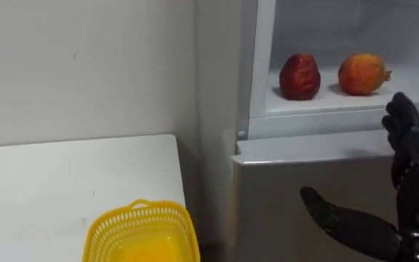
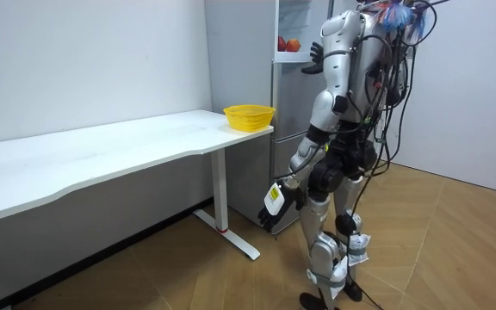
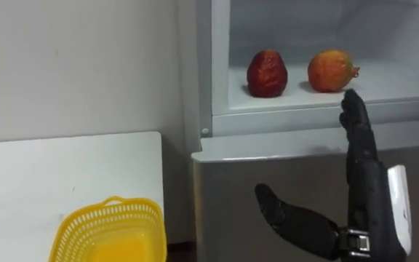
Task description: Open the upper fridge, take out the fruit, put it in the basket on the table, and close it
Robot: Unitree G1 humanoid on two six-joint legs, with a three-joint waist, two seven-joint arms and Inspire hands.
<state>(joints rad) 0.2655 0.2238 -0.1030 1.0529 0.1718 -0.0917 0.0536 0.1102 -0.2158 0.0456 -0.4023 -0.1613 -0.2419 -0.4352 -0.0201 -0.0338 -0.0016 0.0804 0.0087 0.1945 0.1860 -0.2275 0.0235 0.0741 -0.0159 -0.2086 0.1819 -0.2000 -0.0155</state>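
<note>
Left fruit [image 1: 300,76] and right fruit [image 1: 362,74] sat on fridge shelf [image 1: 417,78], upper right; basket [image 1: 140,215] on counter [image 1: 49,182], lower left; right hand [image 1: 413,164] lower right.

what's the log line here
stage: reach | right hand: open, empty, raised before upper fridge shelf | left hand: down at side | red fruit, orange fruit: on shelf | yellow basket: on table

A dark red fruit [image 1: 300,76] and orange fruit [image 1: 362,74] (apart) rest on fridge shelf [image 1: 327,102].
</note>
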